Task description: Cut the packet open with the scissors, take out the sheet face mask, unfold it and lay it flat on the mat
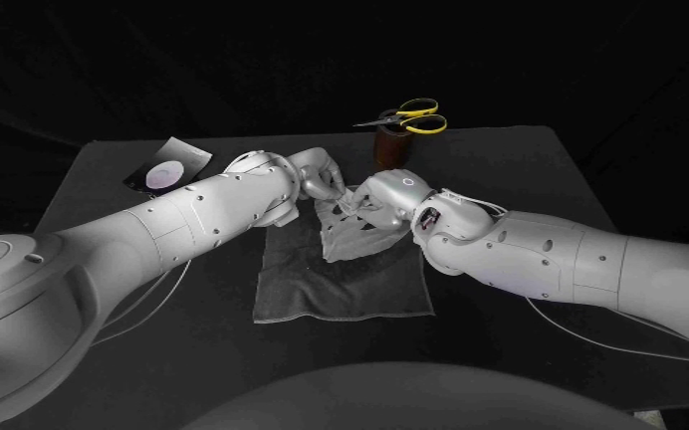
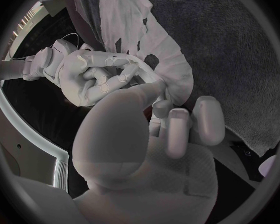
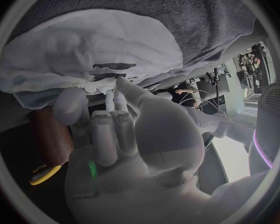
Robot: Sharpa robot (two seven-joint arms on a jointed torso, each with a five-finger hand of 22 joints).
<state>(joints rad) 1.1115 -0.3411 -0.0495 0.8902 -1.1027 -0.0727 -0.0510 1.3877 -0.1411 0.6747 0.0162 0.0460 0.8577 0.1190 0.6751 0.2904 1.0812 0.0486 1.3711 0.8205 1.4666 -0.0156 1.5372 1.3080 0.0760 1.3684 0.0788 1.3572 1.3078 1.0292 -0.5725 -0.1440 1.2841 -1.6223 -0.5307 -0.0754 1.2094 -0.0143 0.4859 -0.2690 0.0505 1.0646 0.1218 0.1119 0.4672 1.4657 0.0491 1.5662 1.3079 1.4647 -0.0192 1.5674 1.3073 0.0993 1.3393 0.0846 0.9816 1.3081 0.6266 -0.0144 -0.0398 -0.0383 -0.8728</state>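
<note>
Held over the far half of the rectangular grey cloth mat (image 1: 344,296), about midway across the black table (image 1: 553,181): the white sheet face mask (image 1: 349,233), only partly opened, creased, with cut-out holes showing; pinched along its upper edge by the silver left hand (image 1: 318,173) from the far-left side and by the silver right hand (image 1: 377,201) from the right, fingertips of the two almost meeting; both hands therefore closed on the mask, neither free; hanging from that shared edge toward the table's near edge, lower part apparently draping onto the mat, though contact hard to confirm; long axis of the mask running far-to-near, in line with the long side of the mat; neither hand clearly nearer, both at the same top edge; judged next: drawing the hands apart across the table to spread the sheet sideways, then lowering it flat onto the mat beneath; lying across the top of a brown cylindrical holder (image 1: 389,148) at the far edge, the yellow-handled scissors (image 1: 408,117); lying near the far-left corner, well apart from the hands, the black packet with a pale round print (image 1: 168,171)
</note>
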